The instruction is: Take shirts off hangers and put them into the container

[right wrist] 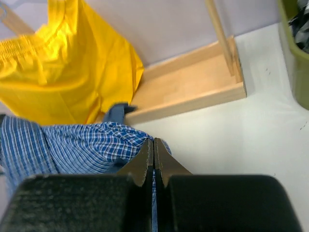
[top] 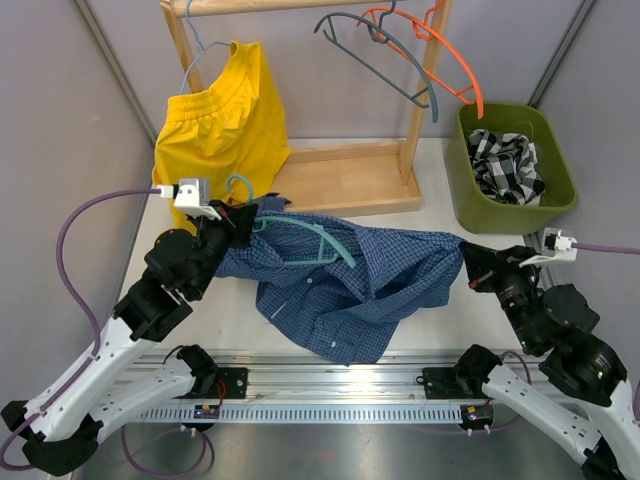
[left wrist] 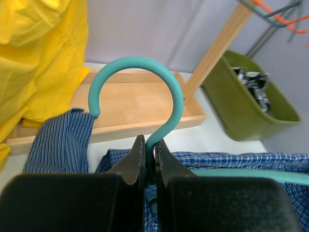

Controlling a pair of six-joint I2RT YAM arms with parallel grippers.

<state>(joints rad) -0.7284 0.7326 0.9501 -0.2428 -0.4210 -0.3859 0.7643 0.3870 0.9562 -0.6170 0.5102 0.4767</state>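
**Blue shirt held above the table, an arm at each end**

- Blue checked shirt [top: 340, 290] is held up, spread and rumpled, above the white table [top: 440, 330], between the two arms and in front of the wooden base tray [top: 340, 180].
- Teal hanger [top: 312, 240] lies on the shirt's upper part, one arm across the cloth. Its hook curls up at the shirt's left end.
- Left gripper [left wrist: 150, 153]: jaws clamped narrow on the stem just below the hook.
- Right gripper [right wrist: 153, 155]: jaws pressed together at the shirt's right edge. A thin strip of blue fabric shows in the slit between them, so it is pinching the cloth.
- Olive-green bin [top: 470, 190] stands at the far right, beside the rail frame [top: 420, 100]. The black-and-white plaid shirt [top: 505, 165] is bundled inside it.
- Orange hanger [top: 450, 60] and grey hanger [top: 385, 55] hang bare on the rail.
- Yellow garment [top: 215, 125] hangs at the rail's left end, its hem near the left gripper.
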